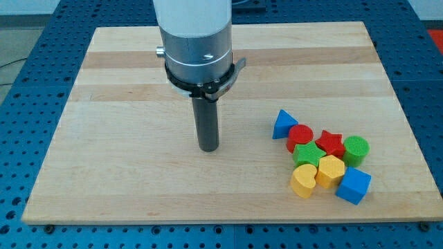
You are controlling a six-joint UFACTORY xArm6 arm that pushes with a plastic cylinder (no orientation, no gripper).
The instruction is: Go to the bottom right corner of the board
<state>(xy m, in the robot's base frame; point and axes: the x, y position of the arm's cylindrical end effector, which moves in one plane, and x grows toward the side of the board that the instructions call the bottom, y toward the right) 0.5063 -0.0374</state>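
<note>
My tip (208,147) rests on the wooden board (124,180) a little left of the board's middle. A cluster of blocks lies to its right, towards the view's bottom right: a blue triangle (282,124), a red cylinder (300,135), a red star (331,143), a green cylinder (356,148), a green star (307,153), a yellow hexagon (330,170), a yellow heart (303,181) and a blue cube (354,185). The tip is well apart from all of them; the blue triangle is the nearest. The board's bottom right corner (428,216) lies beyond the cluster.
The arm's grey and white body (197,41) rises above the rod at the view's top. A blue perforated table (28,83) surrounds the board on all sides.
</note>
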